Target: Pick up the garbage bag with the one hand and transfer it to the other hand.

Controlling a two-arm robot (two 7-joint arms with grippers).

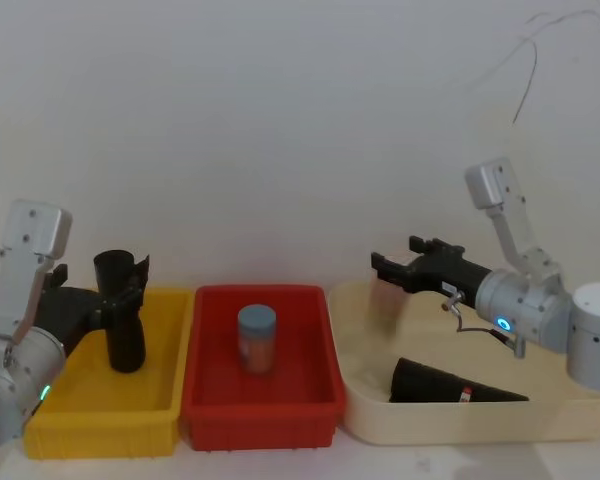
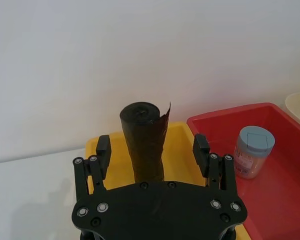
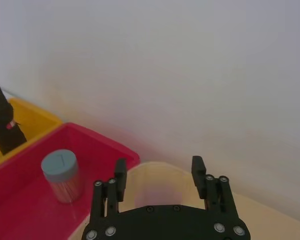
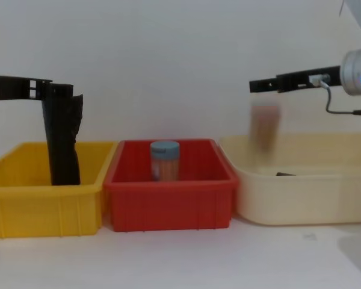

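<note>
We judge the pick-up to be in hand: our left gripper (image 2: 151,152) has its fingers spread on either side of the garbage bag (image 1: 121,310), which stands upright in the yellow bin (image 1: 75,400), not yet pinched. Our right gripper (image 1: 380,269) hovers spread and empty over the cream tub (image 1: 460,420), well apart. Next we must close on the roll, lift it clear, and carry it across above the red bin (image 1: 260,400) to the right gripper.

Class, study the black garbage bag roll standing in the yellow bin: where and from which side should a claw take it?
Grip the garbage bag near its upper end, coming level from the robot's left, fingers either side. It stands upright, slim and round, its lower end inside the yellow bin. The left claw already straddles it there.
</note>
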